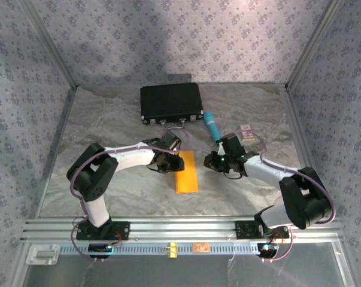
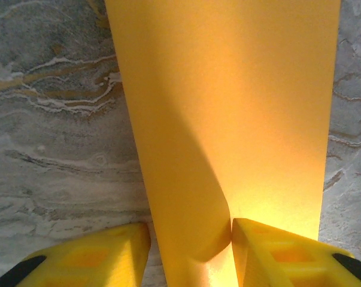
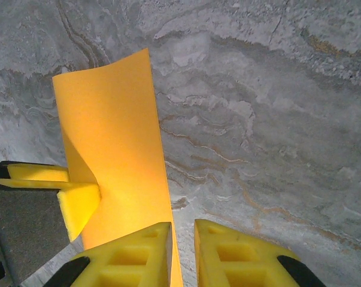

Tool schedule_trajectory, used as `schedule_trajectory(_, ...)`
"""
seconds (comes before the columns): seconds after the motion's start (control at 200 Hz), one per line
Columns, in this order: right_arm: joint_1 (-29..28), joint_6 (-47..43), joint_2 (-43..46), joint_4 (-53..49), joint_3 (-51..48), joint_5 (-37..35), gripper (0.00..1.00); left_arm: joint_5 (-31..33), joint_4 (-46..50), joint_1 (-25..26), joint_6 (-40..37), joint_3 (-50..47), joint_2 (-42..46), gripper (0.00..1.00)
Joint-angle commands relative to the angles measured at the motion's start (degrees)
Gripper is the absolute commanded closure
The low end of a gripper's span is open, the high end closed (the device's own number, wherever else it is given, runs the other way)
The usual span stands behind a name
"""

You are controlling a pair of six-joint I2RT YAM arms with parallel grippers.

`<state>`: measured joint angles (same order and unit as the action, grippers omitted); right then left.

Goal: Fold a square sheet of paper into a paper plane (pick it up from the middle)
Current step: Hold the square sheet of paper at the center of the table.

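Note:
The square sheet of paper (image 1: 187, 174), orange-yellow, lies folded into a narrow rectangle on the marbled table between the arms. My left gripper (image 1: 170, 160) is at its upper left edge. In the left wrist view a raised, curled fold of the paper (image 2: 186, 179) fills the gap of the left gripper (image 2: 190, 230), and only the right fingertip touches it. My right gripper (image 1: 214, 162) is at the paper's right side. In the right wrist view its jaws (image 3: 182, 226) are close together, a narrow slit apart, over the right edge of the paper (image 3: 117, 131). The left gripper's fingertip (image 3: 81, 203) presses on the sheet there.
A black case (image 1: 171, 103) stands at the back of the table. A teal tube (image 1: 212, 125) lies in front of it to the right, and a small card (image 1: 247, 133) lies further right. Metal frame rails (image 1: 180, 227) run along the near edge.

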<state>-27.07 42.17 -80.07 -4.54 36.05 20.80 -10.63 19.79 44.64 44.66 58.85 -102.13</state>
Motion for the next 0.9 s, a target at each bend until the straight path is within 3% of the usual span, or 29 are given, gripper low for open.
schedule_trajectory(0.0,-0.3,-0.8,-0.4,-0.3,1.3,0.0,0.82,2.4,1.7,0.4,0.7,-1.6,-3.5,0.57)
schedule_trajectory(0.894,-1.0,-0.6,-1.1,0.4,1.5,0.1,0.81,3.4,2.0,0.8,0.8,-1.1,-4.2,0.57)
